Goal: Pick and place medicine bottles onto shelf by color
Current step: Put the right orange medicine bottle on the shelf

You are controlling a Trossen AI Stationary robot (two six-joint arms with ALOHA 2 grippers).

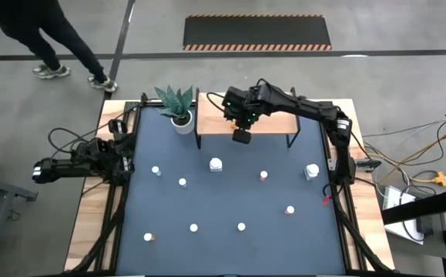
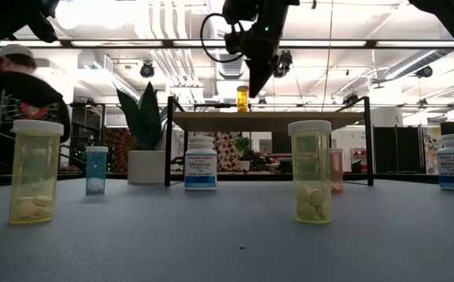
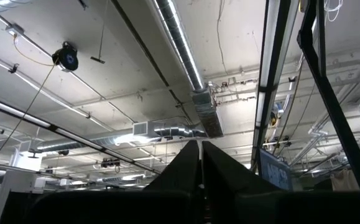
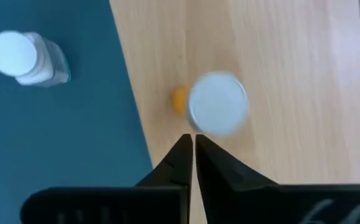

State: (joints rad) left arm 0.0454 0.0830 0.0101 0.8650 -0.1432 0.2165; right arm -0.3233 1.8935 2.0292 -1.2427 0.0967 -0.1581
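- Orange bottle [image 4: 212,106] upright on the light-wood shelf [image 1: 273,123], white cap up, free of any grip, directly below the right gripper [image 4: 193,144], whose fingers are pressed together and empty.
- Remaining medicine bottles scattered upright across the dark blue tabletop [image 1: 230,200].
- Left gripper [image 3: 201,152] clenched, parked at the table's left edge.
- Workshop ceiling lights beyond.

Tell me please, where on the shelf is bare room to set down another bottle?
The shelf holds one orange bottle near its front edge, left of middle, under the shut right gripper. The board's right half, toward the right legs, is bare. On the tabletop, white-capped bottles are scattered; the left gripper waits off the table's left edge.
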